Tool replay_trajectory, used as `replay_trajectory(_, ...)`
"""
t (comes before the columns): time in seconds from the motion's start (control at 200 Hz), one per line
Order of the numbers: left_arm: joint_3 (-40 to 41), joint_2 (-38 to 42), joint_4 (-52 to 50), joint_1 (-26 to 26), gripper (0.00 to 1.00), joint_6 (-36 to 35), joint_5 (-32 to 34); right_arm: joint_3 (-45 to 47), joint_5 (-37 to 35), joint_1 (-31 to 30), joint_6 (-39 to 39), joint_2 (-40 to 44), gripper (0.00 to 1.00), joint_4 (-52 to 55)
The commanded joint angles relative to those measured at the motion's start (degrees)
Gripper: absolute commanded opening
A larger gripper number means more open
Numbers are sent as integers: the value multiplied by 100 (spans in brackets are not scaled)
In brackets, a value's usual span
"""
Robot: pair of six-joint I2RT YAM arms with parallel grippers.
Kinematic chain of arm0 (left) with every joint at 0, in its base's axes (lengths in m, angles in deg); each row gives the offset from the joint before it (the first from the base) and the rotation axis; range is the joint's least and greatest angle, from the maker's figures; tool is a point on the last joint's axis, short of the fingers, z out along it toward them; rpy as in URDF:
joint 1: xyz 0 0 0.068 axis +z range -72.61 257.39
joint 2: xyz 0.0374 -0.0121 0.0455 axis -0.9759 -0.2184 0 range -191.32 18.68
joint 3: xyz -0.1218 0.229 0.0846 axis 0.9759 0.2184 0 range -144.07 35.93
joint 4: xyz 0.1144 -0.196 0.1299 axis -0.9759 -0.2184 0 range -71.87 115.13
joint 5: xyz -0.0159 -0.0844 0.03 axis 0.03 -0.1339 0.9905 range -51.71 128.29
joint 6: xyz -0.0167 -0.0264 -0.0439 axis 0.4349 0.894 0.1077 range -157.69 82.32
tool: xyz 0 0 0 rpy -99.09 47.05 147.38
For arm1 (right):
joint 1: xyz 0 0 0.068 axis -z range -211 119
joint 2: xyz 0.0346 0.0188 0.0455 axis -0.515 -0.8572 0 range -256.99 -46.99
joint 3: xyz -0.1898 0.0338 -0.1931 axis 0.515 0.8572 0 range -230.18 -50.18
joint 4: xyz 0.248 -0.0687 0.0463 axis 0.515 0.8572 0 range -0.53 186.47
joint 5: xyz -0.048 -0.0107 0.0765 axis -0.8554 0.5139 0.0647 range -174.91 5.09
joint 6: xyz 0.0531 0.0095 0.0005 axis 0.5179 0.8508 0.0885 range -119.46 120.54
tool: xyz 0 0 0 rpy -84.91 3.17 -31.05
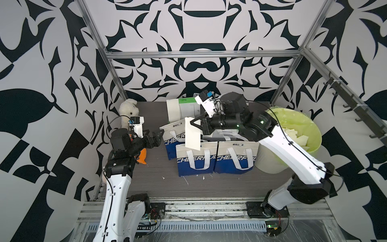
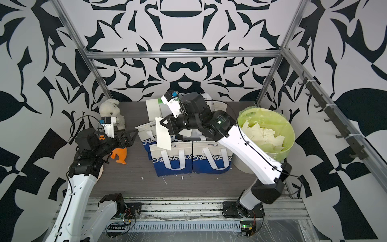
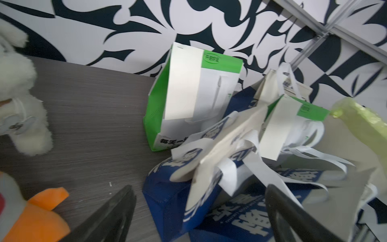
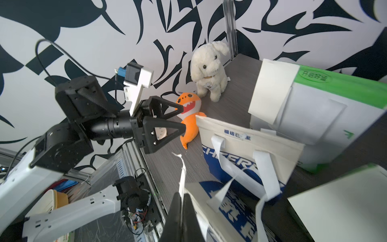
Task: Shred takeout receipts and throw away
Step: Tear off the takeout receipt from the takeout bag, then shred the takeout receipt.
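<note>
1. Right claw (image 1: 191,122): fully closed on the held receipt (image 1: 192,135), pinching it near its upper edge. In the right wrist view the fingers (image 4: 178,211) press together on the slip, which shows edge-on with a ragged free end.
2. Left claw (image 4: 184,117): jaws spread wide with nothing between them. It is raised over the left of the counter (image 1: 157,188), points right toward the held receipt and is apart from it.
3. Held receipt: a cream-white slip, blank, hanging in the air at mid-scene between the two claws. It hangs over the blue-and-cream bags (image 1: 196,165) and shows in both top views (image 2: 163,137).
4. Second receipt (image 1: 173,110): a cream slip lying flat against the front of the green-and-white bag (image 1: 188,104) at the far side, in front of the back wall.
5. Third receipt (image 3: 274,134): a cream slip against another green-and-white bag, shown in the left wrist view.
6. Torn pieces (image 1: 299,136): a heap of cream scraps inside the bin (image 1: 270,163), which is green-lined and stands at the right, just beside the bags.
7. Blue-and-cream bags: two stand side by side at the near side and one stands behind them to the left, all with white handles.
8. Small scraps (image 1: 163,178): white bits on the counter just in front of the near bags.
9. White plush animal (image 1: 127,109): upright in the far left corner.
10. Orange plush toy (image 1: 142,157): on the counter at the left, under the left arm.
</note>
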Motion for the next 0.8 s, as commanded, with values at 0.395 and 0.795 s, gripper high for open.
replay_trajectory(0.395, -2066, -799, -512, -1473, 100, 947, -1899, 3191, -53, -16, 42, 3250, 0, -1170)
replay_trajectory(0.795, -2700, -2148, -373, -4573, 86, 643, -916, 3819, 151, -21, 69, 3836, 0, -1476)
